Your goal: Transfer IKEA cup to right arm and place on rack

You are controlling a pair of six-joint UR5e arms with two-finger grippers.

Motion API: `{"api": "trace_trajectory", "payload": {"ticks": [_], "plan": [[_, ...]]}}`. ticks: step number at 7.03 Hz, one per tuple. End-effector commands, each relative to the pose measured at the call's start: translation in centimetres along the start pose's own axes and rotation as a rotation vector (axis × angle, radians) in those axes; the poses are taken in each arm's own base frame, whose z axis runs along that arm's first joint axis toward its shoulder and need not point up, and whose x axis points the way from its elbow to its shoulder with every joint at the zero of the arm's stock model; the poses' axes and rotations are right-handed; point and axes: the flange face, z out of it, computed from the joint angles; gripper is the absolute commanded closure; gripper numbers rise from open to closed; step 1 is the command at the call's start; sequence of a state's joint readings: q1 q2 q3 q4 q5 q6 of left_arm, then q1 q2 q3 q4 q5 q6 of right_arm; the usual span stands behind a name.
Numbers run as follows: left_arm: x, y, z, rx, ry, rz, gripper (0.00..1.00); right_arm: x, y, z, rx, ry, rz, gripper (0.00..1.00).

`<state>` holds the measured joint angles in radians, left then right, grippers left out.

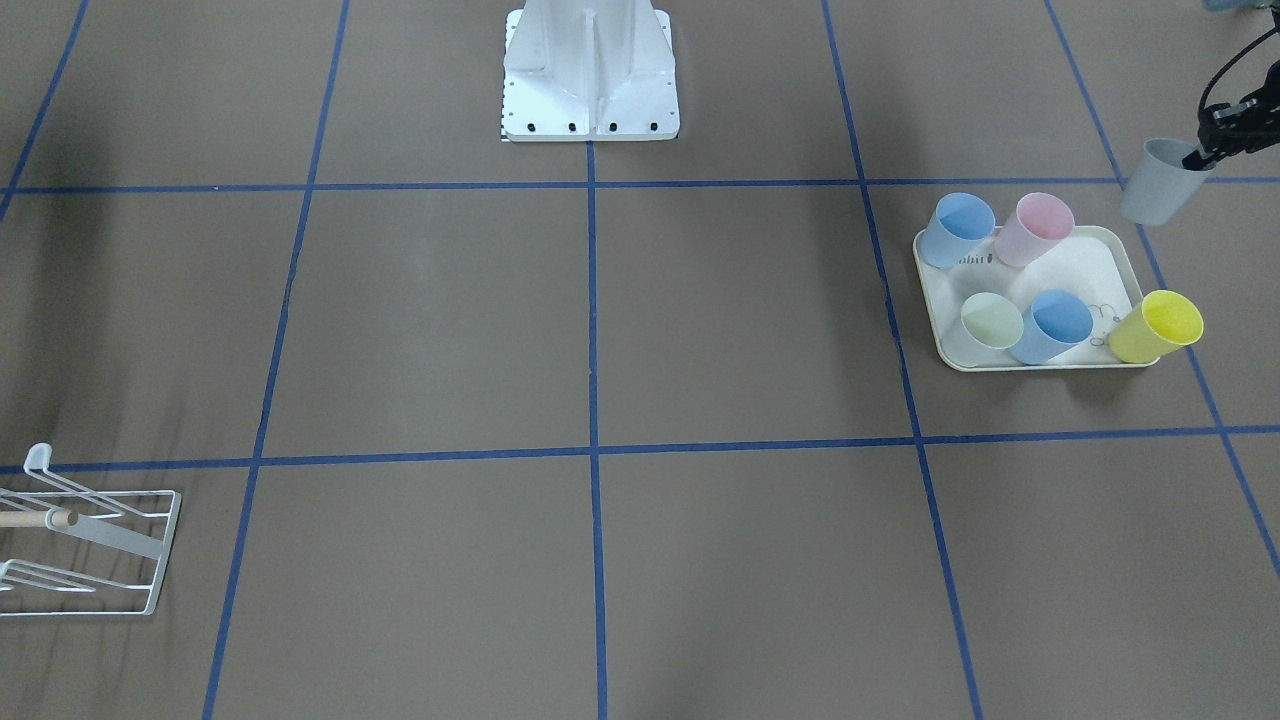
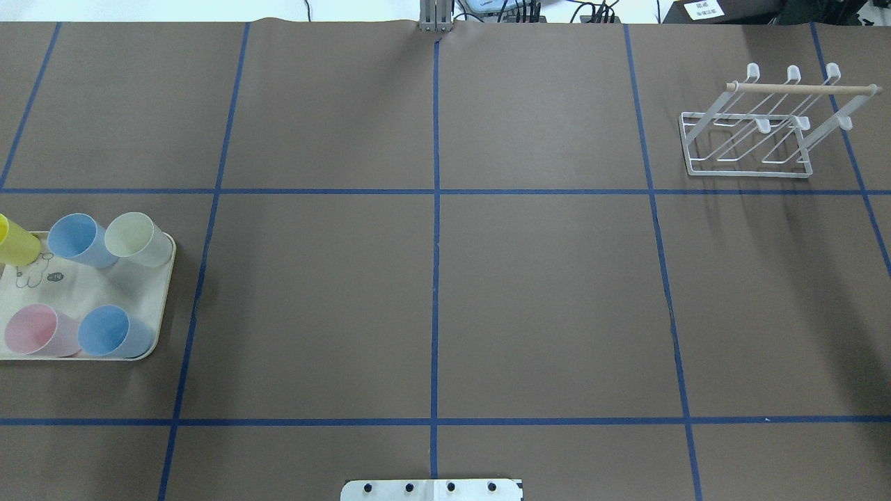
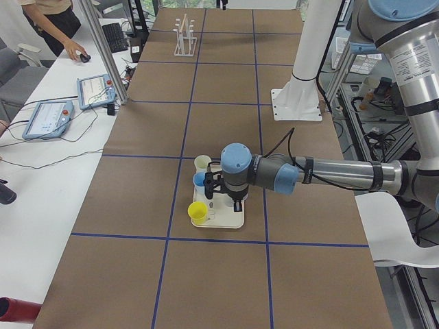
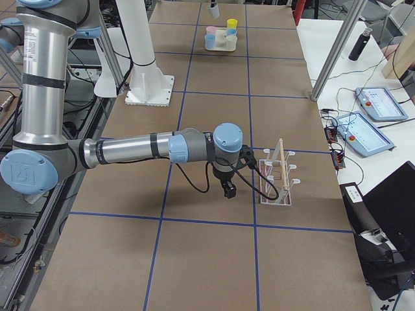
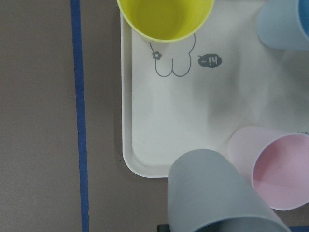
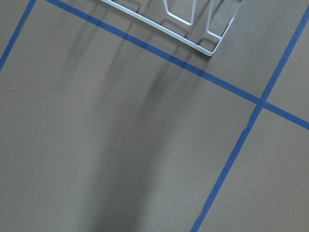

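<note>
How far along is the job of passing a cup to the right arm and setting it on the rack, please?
Done: the left gripper grips a grey cup by its rim, held above the table beside the tray.
In hand: that cup, not yet handed over.
Left: the hand-over to the right arm, which hangs near the rack at the far end, then the placing. The rack holds no cup.

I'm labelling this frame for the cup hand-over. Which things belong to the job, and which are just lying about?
In the job: grey cup, gripped by left end effector; right end effector; rack.

Lying about: tray; yellow cup; pink cup; pale green cup; blue cup; second blue cup.
</note>
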<state>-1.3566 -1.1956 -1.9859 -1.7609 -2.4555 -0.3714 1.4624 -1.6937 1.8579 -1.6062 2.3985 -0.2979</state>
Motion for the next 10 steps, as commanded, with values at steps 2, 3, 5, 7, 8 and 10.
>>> {"api": "trace_trajectory", "payload": {"ticks": [2,3,5,7,8,10], "plan": [[8.3,-5.5,-4.6,0.063,0.149,-0.138,1.0,-2.1,-4.5,-2.3,0.066,-0.048,0.109,0.0],[12.1,-7.6,-6.4,0.073,0.209,-0.214,1.0,-3.6,-6.9,-3.1,0.087,-0.085,0.131,0.0],[22.9,-11.5,-8.7,0.063,0.288,-0.31,1.0,-9.7,-14.2,-3.4,0.102,-0.123,0.136,0.0],[37.9,-12.2,-6.8,-0.046,0.353,-0.318,1.0,-17.7,-19.7,-2.1,0.18,-0.222,0.266,0.0],[42.3,-12.5,-7.7,-0.016,0.385,-0.343,1.0,-20.9,-21.4,-0.6,0.202,-0.282,0.303,0.0],[50.8,-9.9,-4.4,0.071,0.571,-0.42,1.0,-26.1,-23.7,-0.6,0.23,-0.393,0.367,0.0]]}}
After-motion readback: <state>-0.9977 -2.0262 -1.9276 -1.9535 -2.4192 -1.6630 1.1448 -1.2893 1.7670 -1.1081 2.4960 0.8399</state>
